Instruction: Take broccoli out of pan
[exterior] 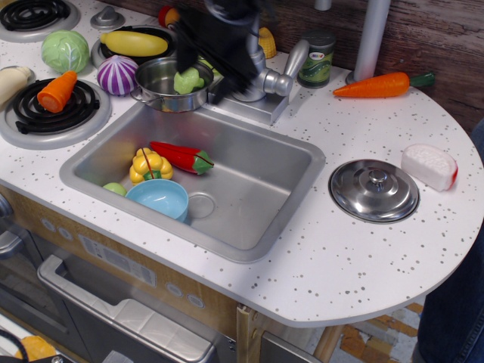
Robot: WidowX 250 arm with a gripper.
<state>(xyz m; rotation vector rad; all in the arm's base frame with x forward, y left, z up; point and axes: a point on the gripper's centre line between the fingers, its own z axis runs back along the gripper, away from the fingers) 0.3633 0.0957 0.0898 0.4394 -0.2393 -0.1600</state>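
- Speckled white counter (355, 265) runs nearest me, smooth and matt; a flat steel lid (373, 190) with a knob lies on it, well apart from the work.
- Below it I note the steel sink (265, 178), brushed finish, holding a blue bowl (158, 199), a yellow pepper (150, 165) and a red chilli (181, 156).
- Behind the sink stands the pan (161, 85), shiny, round, straight-sided.
- I find the broccoli (187, 79), pale green and lumpy, inside the pan: extraction not done.
- My gripper (215, 57) sits over the pan's right rim, blurred; I cannot tell whether the fingers are apart or together.
- Remaining, in my judgement: descend, grasp, lift clear.
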